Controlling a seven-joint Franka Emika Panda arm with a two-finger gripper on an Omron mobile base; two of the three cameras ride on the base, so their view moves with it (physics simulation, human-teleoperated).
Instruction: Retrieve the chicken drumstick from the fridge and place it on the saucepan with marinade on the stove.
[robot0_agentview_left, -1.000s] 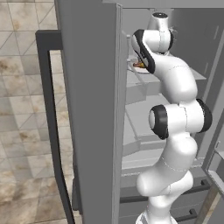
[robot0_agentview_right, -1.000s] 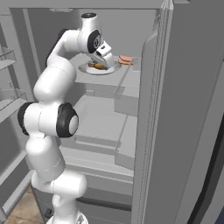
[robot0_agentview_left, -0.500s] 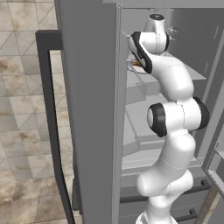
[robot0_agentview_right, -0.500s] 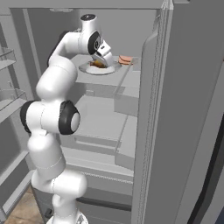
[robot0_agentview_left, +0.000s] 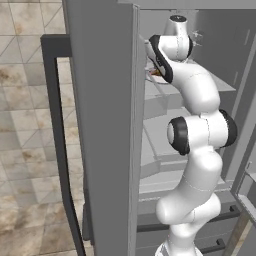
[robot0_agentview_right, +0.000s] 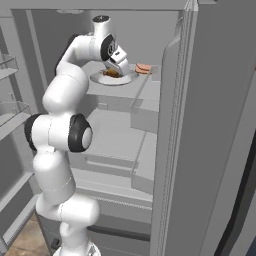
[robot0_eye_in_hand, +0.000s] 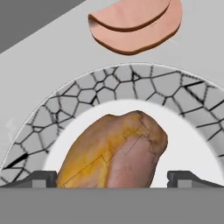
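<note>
The fridge (robot0_agentview_right: 210, 125) stands with its doors open, and my arm reaches onto its top shelf. There the chicken drumstick (robot0_eye_in_hand: 113, 153), yellow-tan with an orange-brown tint, lies on a white plate with a crackle-patterned rim (robot0_eye_in_hand: 131, 83). My gripper (robot0_eye_in_hand: 116, 179) is open and hangs right over the drumstick, one fingertip on each side, neither pressing on it. From the right base the gripper (robot0_agentview_right: 115, 70) sits just above the drumstick (robot0_agentview_right: 111, 74) on the plate (robot0_agentview_right: 122, 80). The left base view shows the drumstick (robot0_agentview_left: 156, 73) behind the door edge. The saucepan and the stove are out of view.
A pink slice of meat (robot0_eye_in_hand: 135, 26) lies on the shelf just beyond the plate, also seen from the right base as the slice (robot0_agentview_right: 143, 68). The grey door (robot0_agentview_left: 100, 125) with its dark handle (robot0_agentview_left: 60, 150) stands close on the left. Lower shelves and drawers lie below.
The hand has shifted slightly, settling closer over the plate. The jaws have stayed wide, and the drumstick has shifted slightly on the plate, which has not moved.
</note>
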